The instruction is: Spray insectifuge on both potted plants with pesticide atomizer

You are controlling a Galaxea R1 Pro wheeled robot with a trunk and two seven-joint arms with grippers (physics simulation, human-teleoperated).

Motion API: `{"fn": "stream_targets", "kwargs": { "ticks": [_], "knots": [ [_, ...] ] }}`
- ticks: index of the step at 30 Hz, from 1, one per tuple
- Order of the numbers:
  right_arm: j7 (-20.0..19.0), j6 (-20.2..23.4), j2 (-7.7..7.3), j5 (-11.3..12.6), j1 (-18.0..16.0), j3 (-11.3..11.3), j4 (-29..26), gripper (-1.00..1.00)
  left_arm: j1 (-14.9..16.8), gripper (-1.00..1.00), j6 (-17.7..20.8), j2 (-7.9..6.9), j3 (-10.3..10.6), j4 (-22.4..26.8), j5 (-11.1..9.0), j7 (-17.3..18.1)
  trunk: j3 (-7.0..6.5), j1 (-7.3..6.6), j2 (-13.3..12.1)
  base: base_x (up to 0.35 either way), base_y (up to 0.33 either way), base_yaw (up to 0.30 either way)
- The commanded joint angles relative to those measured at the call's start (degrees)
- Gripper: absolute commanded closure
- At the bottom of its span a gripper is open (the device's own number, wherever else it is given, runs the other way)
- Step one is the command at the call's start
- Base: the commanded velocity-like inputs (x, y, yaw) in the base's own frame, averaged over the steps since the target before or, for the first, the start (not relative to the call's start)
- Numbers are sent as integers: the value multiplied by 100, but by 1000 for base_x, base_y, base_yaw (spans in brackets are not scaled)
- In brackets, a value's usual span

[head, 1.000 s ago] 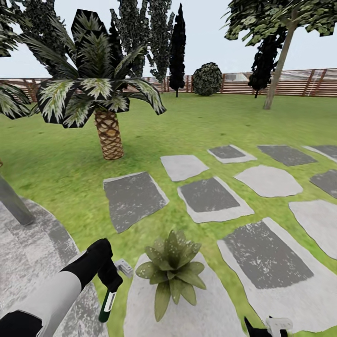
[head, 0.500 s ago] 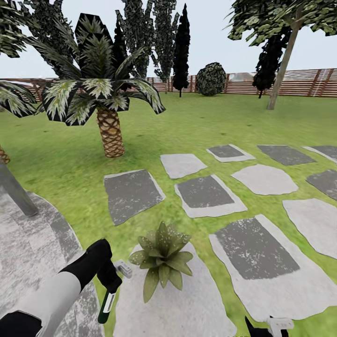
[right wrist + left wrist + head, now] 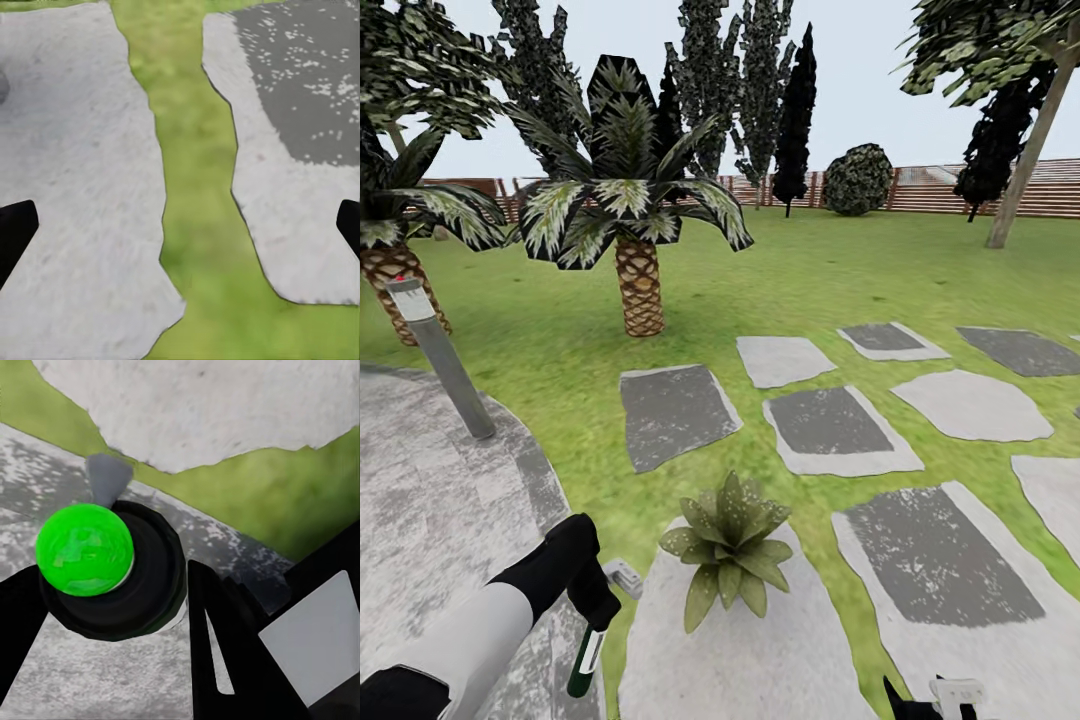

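My left gripper (image 3: 598,608) is shut on the pesticide atomizer (image 3: 584,661), a slim dark green bottle with a white label that hangs downward over the patio's edge. In the left wrist view the bottle (image 3: 112,577) appears end-on as a dark round body with a bright green round part, between black fingers (image 3: 225,660). One potted plant (image 3: 728,545), a rosette of pointed speckled leaves, stands on a pale stepping stone just right of the bottle. The second potted plant is out of view. My right gripper (image 3: 932,702) sits low at the right, open above stones and grass (image 3: 180,229).
A scaly-trunked palm (image 3: 640,290) stands beyond the plant, and another palm (image 3: 390,275) at far left. A leaning grey post (image 3: 445,365) rises from the round paved patio (image 3: 430,520). Several stepping stones (image 3: 840,430) cross the lawn. Fence, a round bush (image 3: 857,180) and trees lie behind.
The whole view has swung left, bringing the grey post and a second palm into sight. My left arm and the held bottle keep their pose.
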State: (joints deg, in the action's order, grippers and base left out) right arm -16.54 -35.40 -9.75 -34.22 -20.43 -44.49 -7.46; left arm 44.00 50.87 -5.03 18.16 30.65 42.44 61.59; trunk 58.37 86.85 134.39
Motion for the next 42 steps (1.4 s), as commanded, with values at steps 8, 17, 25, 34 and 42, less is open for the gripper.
{"fn": "stream_targets", "kwargs": {
  "ticks": [8, 17, 25, 34, 42],
  "knots": [
    [-51, -10, 0, -3, -1, -51, 0, -100, 3, 100, 28, 2, 21, 11, 42, 55, 6, 0, 2, 111, -224, 24],
    [-51, -11, 0, -4, -2, -45, -1, -100, 3, 100, 28, 2, 21, 6, 36, 55, 6, 0, 2, 13, -270, 76],
    [-51, -11, 0, -5, -4, -43, 1, -100, 3, 100, 28, -6, 18, 3, 36, 55, 6, 0, 2, -21, -269, 271],
    [-51, -8, 0, -5, 0, -43, 0, -100, 3, 100, 28, -7, 10, 11, 28, 55, 6, 0, 2, -218, -206, 276],
    [-51, -9, 0, -5, -2, -43, 2, -100, 3, 100, 28, 0, -14, 11, 25, 55, 6, 0, 2, -233, -199, 276]
  ]
}}
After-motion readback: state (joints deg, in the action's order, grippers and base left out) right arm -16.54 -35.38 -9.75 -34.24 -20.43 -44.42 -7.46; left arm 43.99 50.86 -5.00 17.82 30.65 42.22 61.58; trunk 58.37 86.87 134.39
